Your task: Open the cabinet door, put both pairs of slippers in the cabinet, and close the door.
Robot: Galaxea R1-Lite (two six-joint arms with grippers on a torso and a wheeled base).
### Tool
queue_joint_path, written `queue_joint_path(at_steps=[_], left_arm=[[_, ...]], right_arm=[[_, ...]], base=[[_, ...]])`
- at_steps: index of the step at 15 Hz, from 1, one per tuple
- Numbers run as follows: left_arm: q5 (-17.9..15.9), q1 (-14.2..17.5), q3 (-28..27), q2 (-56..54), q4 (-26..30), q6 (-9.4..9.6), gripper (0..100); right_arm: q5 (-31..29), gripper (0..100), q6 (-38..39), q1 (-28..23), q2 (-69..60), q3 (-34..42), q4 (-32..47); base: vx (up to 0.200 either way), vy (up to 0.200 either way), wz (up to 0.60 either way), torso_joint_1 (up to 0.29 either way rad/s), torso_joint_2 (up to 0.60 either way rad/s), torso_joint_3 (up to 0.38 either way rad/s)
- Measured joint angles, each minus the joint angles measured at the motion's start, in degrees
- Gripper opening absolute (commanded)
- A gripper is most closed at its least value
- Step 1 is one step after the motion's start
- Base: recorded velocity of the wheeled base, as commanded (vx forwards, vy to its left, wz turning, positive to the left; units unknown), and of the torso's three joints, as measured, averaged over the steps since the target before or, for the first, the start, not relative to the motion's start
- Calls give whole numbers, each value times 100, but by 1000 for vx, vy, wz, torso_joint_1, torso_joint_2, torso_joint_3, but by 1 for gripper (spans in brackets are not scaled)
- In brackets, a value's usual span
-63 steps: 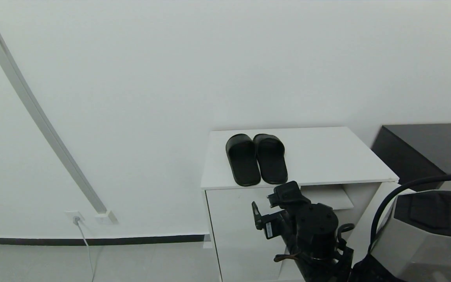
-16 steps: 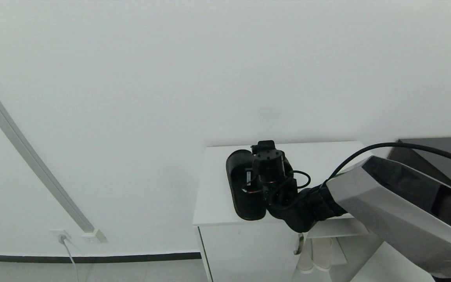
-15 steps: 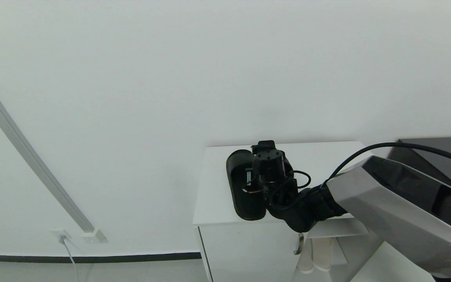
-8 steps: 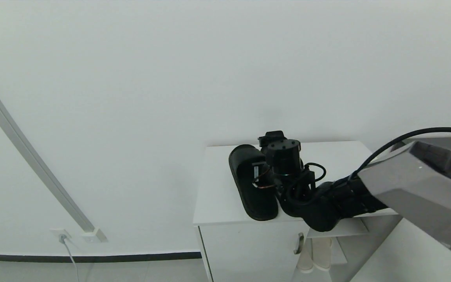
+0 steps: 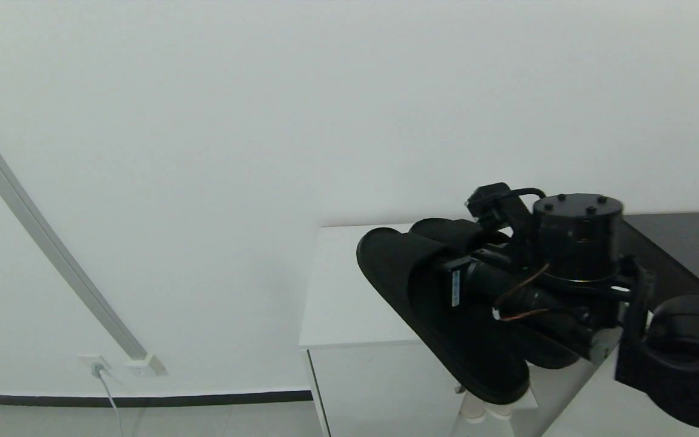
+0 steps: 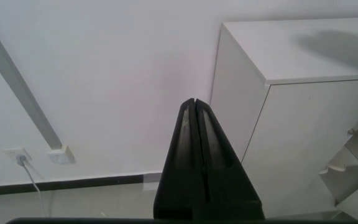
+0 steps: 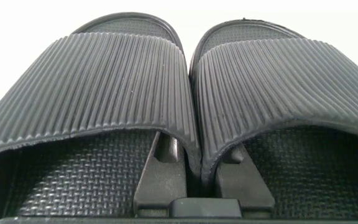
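Your right gripper [image 7: 197, 169] has the black slippers [image 5: 446, 309] clamped together by their inner walls, one finger under each strap. It has just lifted them off the cabinet [image 5: 349, 297] top, where they lay a second ago. They now hang tilted in the air above the cabinet's near right edge, touching nothing else. The pickup looks done. The move left, I judge, is to bring them down into the open compartment [image 6: 353, 165], where a white pair [image 5: 477, 415] seems already to stand, and then shut the door. Your left gripper [image 6: 195, 143] is clenched on nothing, low and left of the cabinet.
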Motion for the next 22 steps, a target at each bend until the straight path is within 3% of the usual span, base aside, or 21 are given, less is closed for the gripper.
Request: queue_joint_path(at_steps=[2, 4, 8, 11, 15, 22], left_arm=[[-2, -2, 0, 0, 2, 2, 0], [-2, -7, 0, 0, 2, 0, 0], [-4, 0, 0, 0, 0, 2, 0], [-2, -2, 0, 0, 2, 2, 0], [-2, 0, 0, 0, 2, 2, 0], [2, -5, 0, 0, 2, -13, 0]], right_arm=[[550, 0, -255, 2, -557, 472, 145], [695, 0, -1019, -11, -824, 822, 133], [679, 0, -1624, 55, -717, 1219, -925], [646, 0, -1734, 66, -474, 1420, -1566], [664, 0, -1703, 17, -267, 1415, -1643], [660, 0, -1687, -33, -133, 1409, -1637]], base=[[0, 0, 0, 0, 0, 0], [0, 0, 0, 0, 0, 0], [0, 0, 0, 0, 0, 0], [0, 0, 0, 0, 0, 0], [0, 0, 0, 0, 0, 0], [-200, 0, 0, 4, 2, 0]])
